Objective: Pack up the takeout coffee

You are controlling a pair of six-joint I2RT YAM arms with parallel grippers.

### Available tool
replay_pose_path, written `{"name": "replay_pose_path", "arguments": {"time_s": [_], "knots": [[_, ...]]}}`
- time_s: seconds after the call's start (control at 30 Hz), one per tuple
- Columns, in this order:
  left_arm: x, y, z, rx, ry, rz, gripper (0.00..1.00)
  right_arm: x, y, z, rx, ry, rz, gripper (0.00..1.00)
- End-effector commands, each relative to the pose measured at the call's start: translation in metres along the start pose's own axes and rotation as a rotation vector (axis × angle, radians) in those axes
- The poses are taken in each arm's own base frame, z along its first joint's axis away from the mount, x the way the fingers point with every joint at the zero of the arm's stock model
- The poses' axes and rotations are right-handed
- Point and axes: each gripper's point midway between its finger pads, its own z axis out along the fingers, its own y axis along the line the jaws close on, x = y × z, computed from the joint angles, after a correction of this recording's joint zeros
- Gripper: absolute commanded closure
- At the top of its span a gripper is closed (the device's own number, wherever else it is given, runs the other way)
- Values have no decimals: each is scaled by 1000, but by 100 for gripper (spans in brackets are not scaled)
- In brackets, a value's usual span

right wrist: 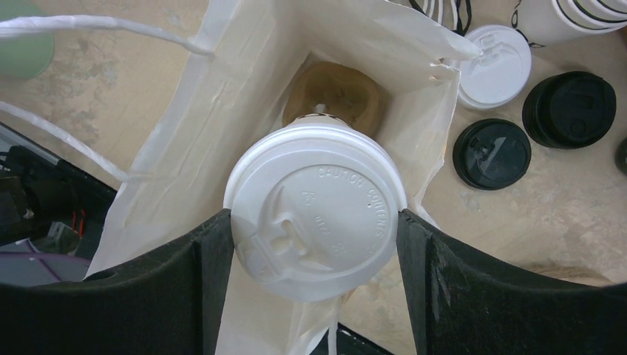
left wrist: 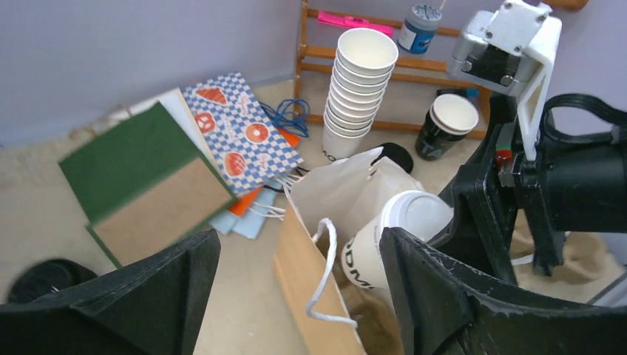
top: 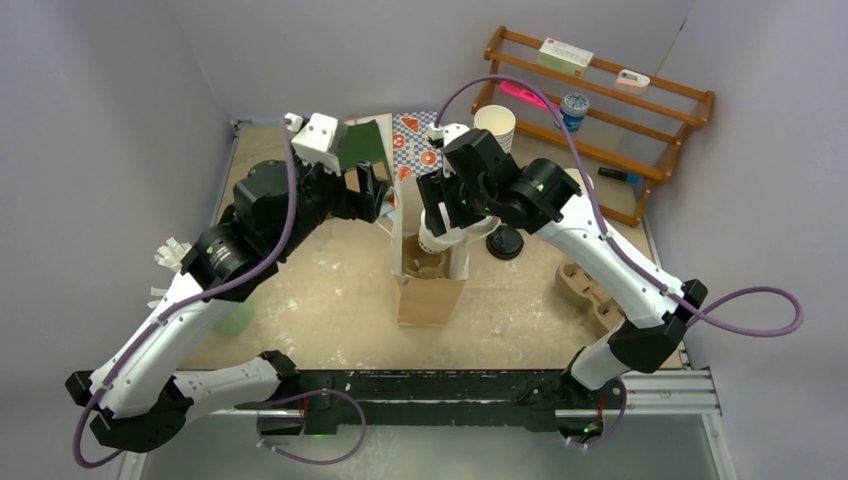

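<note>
Claw of right arm (right wrist: 314,248) grasping small white-lidded paper takeout cup (right wrist: 318,196) at mouth of open brown paper bag (right wrist: 185,148), left claw (left wrist: 297,244) released beside bag

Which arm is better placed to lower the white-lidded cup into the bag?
Right: its jaws clamp the white-lidded cup directly over the open paper bag; the left gripper is open and empty.
</note>
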Motion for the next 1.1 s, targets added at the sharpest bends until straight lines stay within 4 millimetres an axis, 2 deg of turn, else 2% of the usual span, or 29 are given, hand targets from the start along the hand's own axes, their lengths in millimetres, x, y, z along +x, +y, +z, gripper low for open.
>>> {"name": "replay_pose_path", "arguments": {"time_s": [0.0,0.13,0.3,0.37,0.47,0.67,0.87,1.0,1.07], "knots": [[-1,7,25,60,51,280,17,-9,6,-9,-37,-58,13,51],[5,7,68,200,146,327,19,-9,9,-10,-54,-67,25,52],[16,-7,100,411,200,455,21,-9,9,-13,-57,-71,35,52],[32,-3,118,478,264,471,21,-9,9,-14,-59,-74,39,52],[47,0,133,578,323,467,23,-9,10,-16,-67,-74,39,52],[70,5,147,630,376,482,31,-7,11,-14,-70,-61,39,52],[83,-3,147,693,390,438,34,-7,17,-8,-88,-37,38,52],[100,0,150,676,445,388,51,-15,22,-7,-97,-28,30,52],[108,5,150,653,470,386,66,-18,26,-7,-103,-28,25,52]]}}
